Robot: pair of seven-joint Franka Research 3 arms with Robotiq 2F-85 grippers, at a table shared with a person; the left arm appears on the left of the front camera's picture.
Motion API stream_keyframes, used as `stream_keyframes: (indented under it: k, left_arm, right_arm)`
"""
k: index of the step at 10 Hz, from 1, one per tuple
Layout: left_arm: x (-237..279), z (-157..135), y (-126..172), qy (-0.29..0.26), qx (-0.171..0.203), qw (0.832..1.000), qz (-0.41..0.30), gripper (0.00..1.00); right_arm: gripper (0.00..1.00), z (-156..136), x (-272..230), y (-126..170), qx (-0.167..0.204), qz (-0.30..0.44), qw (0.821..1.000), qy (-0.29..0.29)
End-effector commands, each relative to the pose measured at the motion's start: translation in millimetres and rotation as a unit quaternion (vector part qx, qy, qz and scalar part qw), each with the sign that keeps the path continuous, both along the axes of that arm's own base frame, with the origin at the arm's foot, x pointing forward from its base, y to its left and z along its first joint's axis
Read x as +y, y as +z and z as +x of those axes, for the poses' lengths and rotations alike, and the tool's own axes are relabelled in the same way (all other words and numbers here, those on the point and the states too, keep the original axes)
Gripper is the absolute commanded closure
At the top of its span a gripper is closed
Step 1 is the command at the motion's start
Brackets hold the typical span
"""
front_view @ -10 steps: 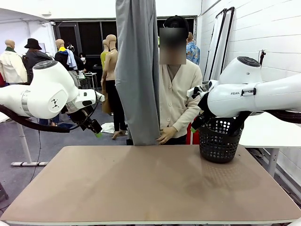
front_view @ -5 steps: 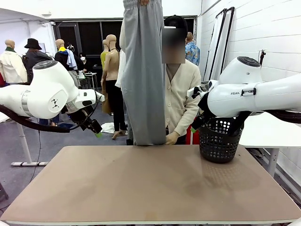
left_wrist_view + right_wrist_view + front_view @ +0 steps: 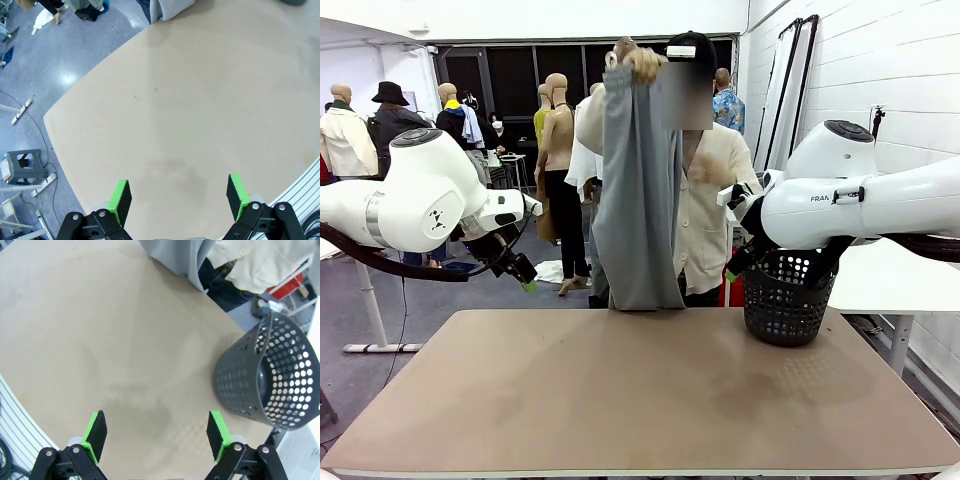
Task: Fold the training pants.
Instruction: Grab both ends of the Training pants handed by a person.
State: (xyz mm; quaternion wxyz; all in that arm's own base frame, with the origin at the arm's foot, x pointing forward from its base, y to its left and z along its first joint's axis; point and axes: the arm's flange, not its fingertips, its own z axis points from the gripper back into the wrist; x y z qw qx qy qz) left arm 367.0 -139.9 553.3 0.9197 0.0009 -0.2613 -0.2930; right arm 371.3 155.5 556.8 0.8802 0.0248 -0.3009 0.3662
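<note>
Pants [image 3: 638,190] hang vertical from person's hand [image 3: 642,63], hem at far middle edge of worktop [image 3: 620,400]. We see left end effector [image 3: 177,195] and right end effector [image 3: 156,432] both spread, empty, flanking it about equally.

The beige tabletop [image 3: 620,400] carries a black basket [image 3: 783,300], upright at its far right corner. The training pants [image 3: 638,200] hang down to the middle of its far edge.

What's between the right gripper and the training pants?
Just bare table, in the right wrist view: the open right gripper faces the training pants at the far edge. The black basket stands off to the side.
</note>
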Motion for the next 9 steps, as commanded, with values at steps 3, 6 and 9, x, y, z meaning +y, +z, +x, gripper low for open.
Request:
stream_keyframes:
  k: [3,6,9]
  left_arm:
    - [0.7,0.4,2.3,-0.001,0.002,1.000,0.000,0.00]
    - [0.7,0.4,2.3,-0.001,0.002,1.000,0.000,0.00]
    - [0.7,0.4,2.3,-0.001,0.002,1.000,0.000,0.00]
  right_arm:
    - [0.00,0.7,-0.3,-0.8,0.001,0.000,1.000,0.000]
    - [0.00,0.7,-0.3,-0.8,0.001,0.000,1.000,0.000]
    - [0.00,0.7,-0.3,-0.8,0.001,0.000,1.000,0.000]
